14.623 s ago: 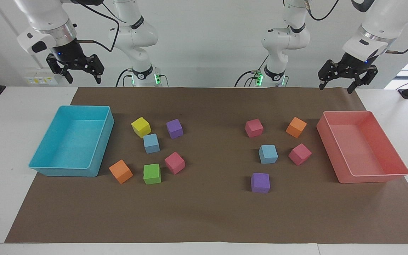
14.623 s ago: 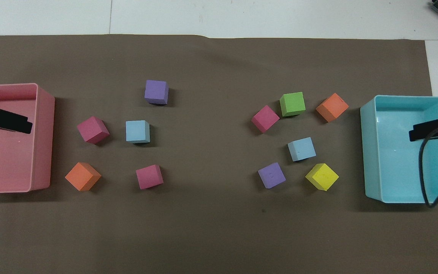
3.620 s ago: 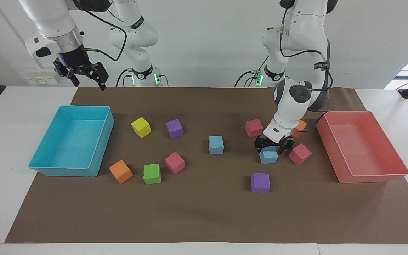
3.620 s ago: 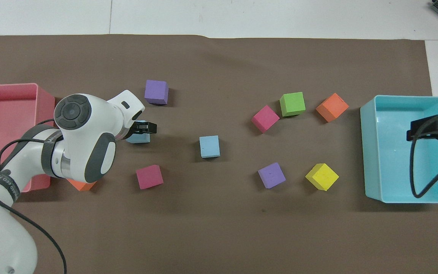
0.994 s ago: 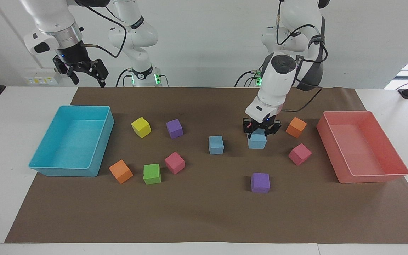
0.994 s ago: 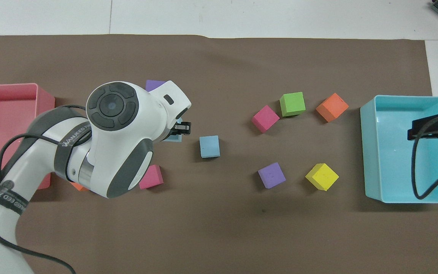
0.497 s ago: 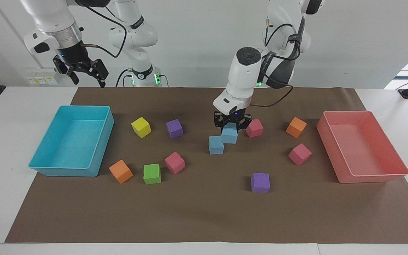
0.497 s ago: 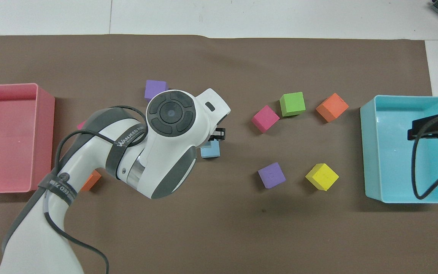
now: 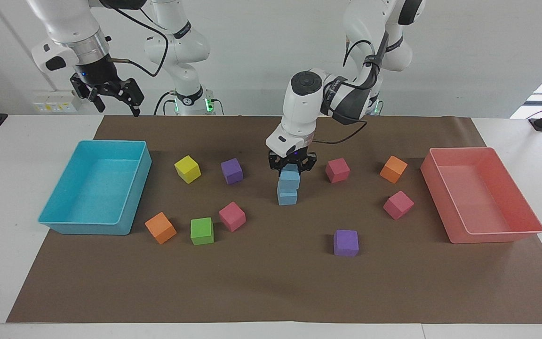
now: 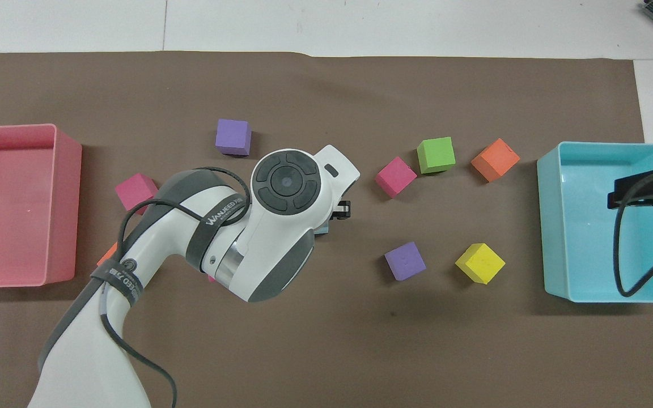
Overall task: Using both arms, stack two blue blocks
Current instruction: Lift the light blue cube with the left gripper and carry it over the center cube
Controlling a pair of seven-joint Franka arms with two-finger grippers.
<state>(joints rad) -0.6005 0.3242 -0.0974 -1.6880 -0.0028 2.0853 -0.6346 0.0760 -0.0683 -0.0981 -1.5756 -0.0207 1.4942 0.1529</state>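
Note:
One blue block (image 9: pixel 287 197) rests on the brown mat at the table's middle. The second blue block (image 9: pixel 290 179) hangs directly over it, with my left gripper (image 9: pixel 291 169) shut on it from above. The two blocks line up closely; whether they touch, I cannot tell. In the overhead view the left arm covers both, and only a sliver of blue block (image 10: pixel 321 230) shows by the left gripper (image 10: pixel 342 210). My right gripper (image 9: pixel 111 96) waits open and empty in the air over the turquoise tray (image 10: pixel 553 226).
Yellow (image 9: pixel 187 168), purple (image 9: pixel 231 170), pink (image 9: pixel 232 216), green (image 9: pixel 202 230) and orange (image 9: pixel 160 227) cubes lie toward the right arm's end beside the turquoise tray (image 9: pixel 87 228). Pink (image 9: pixel 337 170), orange (image 9: pixel 393 169), pink (image 9: pixel 398 205) and purple (image 9: pixel 346 242) cubes lie near the pink tray (image 9: pixel 487 237).
My left gripper has carried its blue block sideways toward the right arm's end, from beside the resting blue block to directly over it. The right arm has not moved.

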